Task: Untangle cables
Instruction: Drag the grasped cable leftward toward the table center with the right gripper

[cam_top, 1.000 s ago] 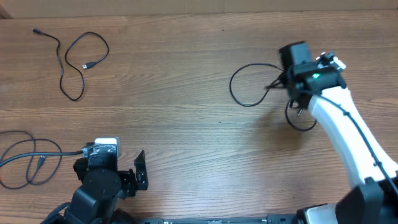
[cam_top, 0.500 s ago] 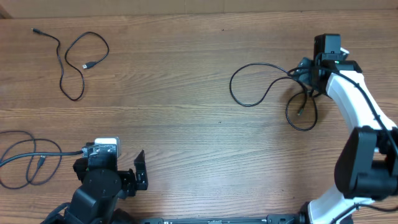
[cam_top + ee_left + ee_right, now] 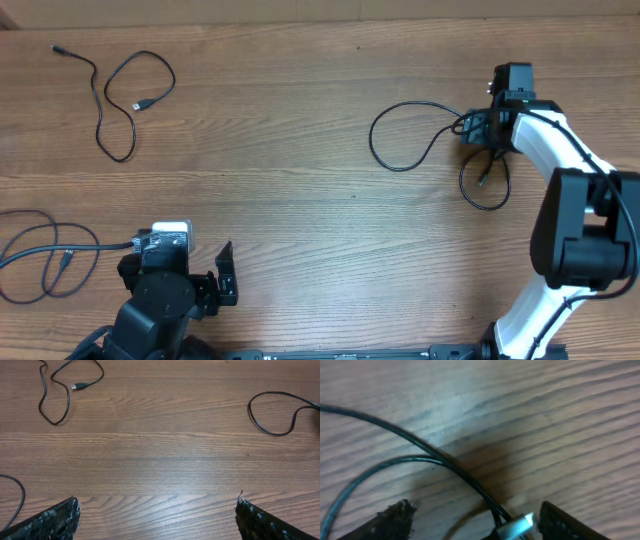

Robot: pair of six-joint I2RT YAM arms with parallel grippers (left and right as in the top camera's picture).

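With the right tool [image 3: 476, 510] open astride the black cable [image 3: 445, 462] just behind its silver plug [image 3: 520, 524], close on the cable itself, then lift gently; the left tool [image 3: 156, 502] stands open, empty.

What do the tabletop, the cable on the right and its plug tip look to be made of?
Tabletop: wood or wood-look laminate, brown with long grain lines and a dull sheen; the look does not settle which.
Cable: a black, smooth, slightly glossy jacket, likely rubber or plastic, since it bends in soft loops.
Plug tip: silvery and reflective, probably metal.
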